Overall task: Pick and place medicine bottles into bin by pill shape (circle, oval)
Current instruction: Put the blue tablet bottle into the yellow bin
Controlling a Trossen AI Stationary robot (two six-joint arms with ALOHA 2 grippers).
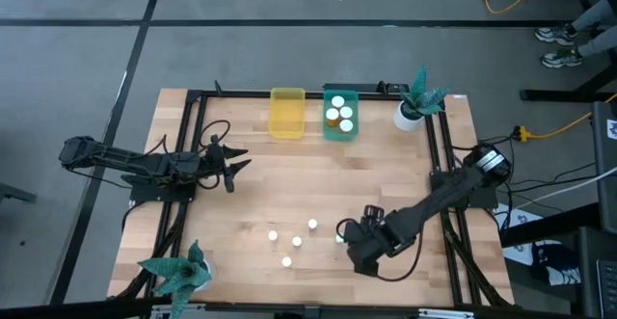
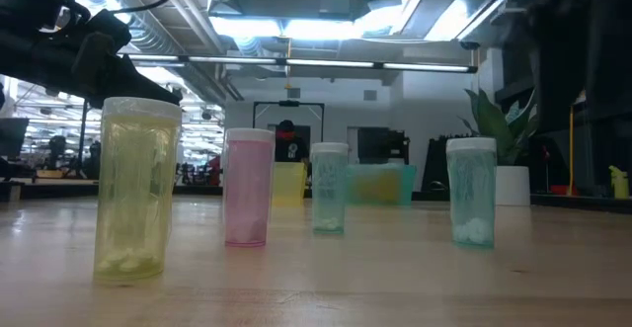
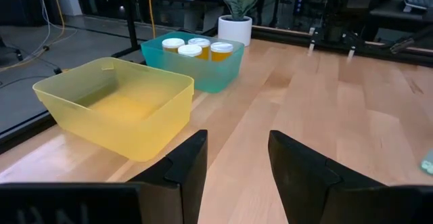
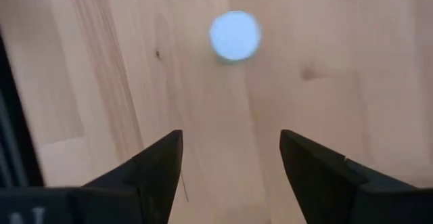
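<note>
The left gripper (image 1: pixel 234 166) hangs over the left half of the table, its fingers (image 3: pixel 183 163) spread with nothing between them, facing the two bins. The yellow bin (image 1: pixel 287 113) is empty; just beside it the teal bin (image 1: pixel 340 114) holds four amber bottles (image 1: pixel 338 113) with white caps, standing upright.

On the near part of the table stand five narrow bottles — I count five white caps (image 1: pixel 294 243) from above, and the low view shows four of them as a yellowish (image 2: pixel 135 189), a pink (image 2: pixel 247 187) and two teal ones (image 2: pixel 329 188), each apart from the others, with a few pills at the bottom.

The right gripper (image 1: pixel 349 237) hovers low just right of this cluster, jaws apart and empty, pointing down near one white cap (image 4: pixel 235 35) ahead of its fingertips.

These bottles are likely light, stiff plastic with smooth round walls, so they may tip or slip if nudged off-centre. A sound hold, I judge, is across the body below the cap, fingers square on either side, closed gently — a tall narrow bottle topples easily.

Count: nine bottles visible, two bins.
</note>
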